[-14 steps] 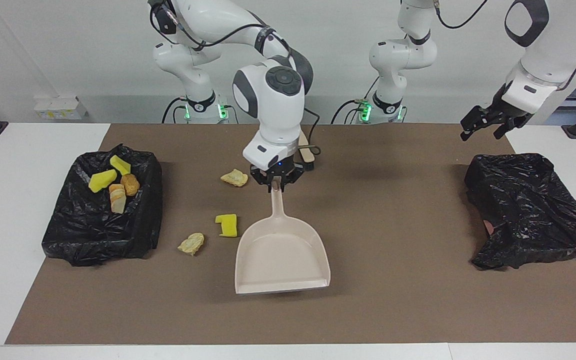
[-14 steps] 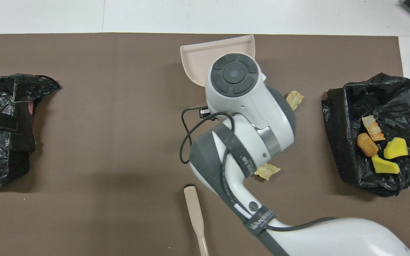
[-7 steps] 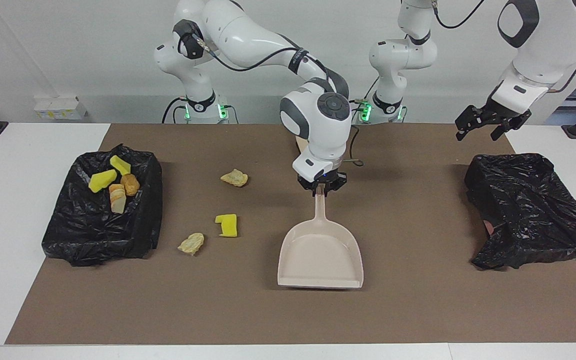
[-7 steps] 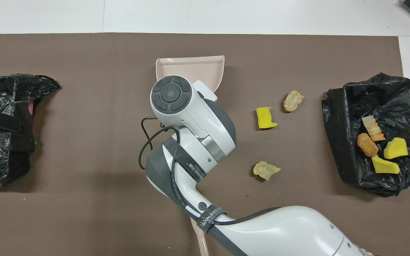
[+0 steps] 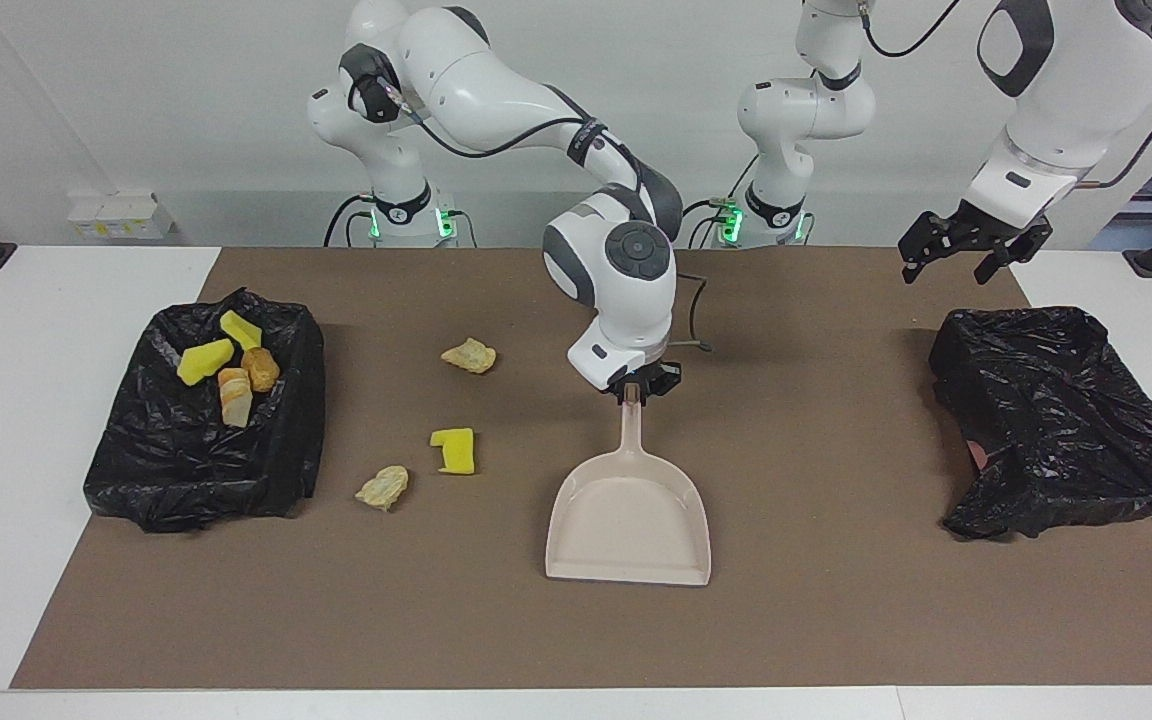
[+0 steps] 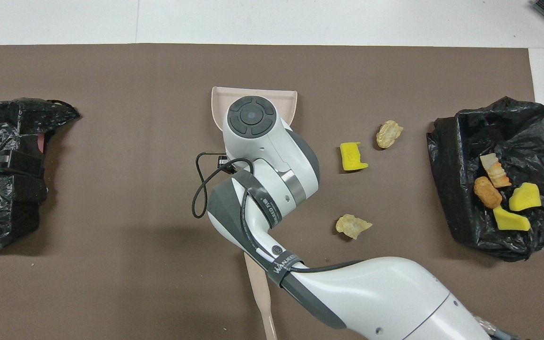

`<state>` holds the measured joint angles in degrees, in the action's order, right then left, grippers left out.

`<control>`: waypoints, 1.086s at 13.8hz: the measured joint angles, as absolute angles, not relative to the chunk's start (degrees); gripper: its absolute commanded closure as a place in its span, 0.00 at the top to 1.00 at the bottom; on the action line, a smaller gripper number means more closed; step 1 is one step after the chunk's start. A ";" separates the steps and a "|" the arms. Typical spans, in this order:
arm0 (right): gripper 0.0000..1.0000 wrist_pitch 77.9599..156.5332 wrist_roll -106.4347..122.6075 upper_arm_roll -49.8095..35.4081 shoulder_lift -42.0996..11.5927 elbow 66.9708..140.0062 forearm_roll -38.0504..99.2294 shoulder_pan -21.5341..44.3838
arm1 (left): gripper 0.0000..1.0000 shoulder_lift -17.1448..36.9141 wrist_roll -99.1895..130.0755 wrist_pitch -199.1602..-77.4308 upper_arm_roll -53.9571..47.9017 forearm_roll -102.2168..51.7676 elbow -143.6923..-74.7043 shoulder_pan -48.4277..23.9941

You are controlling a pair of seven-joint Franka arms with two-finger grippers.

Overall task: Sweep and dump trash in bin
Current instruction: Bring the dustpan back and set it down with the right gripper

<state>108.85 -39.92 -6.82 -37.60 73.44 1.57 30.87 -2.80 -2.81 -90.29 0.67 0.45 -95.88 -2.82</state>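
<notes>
The right hand [image 5: 633, 389] is clamped on the handle of the empty dustpan [image 5: 629, 518], which rests on the desk [image 5: 816, 600] at its middle with its mouth pointing away from the robots. The step in hand looks like setting the pan down for another sweep.

Three scraps lie loose on the desk [image 5: 459, 420], at about nine o'clock from the pan in the facing view: two tan lumps and one yellow sponge piece. Four more sit in the bin [image 5: 206, 415] at the right arm's end: two yellow, two brown.

Next a brush [image 6: 259, 288], lying near the robots, must push the loose scraps into the pan.

The left hand [image 5: 966, 245], fingers apart, waits over the second bin [image 5: 1061, 420].
</notes>
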 measured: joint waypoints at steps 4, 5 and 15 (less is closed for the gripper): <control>0.67 108.85 -38.82 -6.82 -37.47 73.62 1.57 30.87 | 1.00 -2.81 -3.03 -90.30 0.80 0.45 -95.89 -2.80; 0.72 108.85 -38.76 -6.82 -37.38 73.61 1.57 30.87 | 1.00 -2.81 -3.06 -90.31 0.79 0.45 -95.90 -2.80; 0.94 96.34 -36.44 -7.43 -18.37 85.06 3.02 31.44 | 1.00 -2.78 -3.44 -93.11 0.60 0.45 -98.05 -4.08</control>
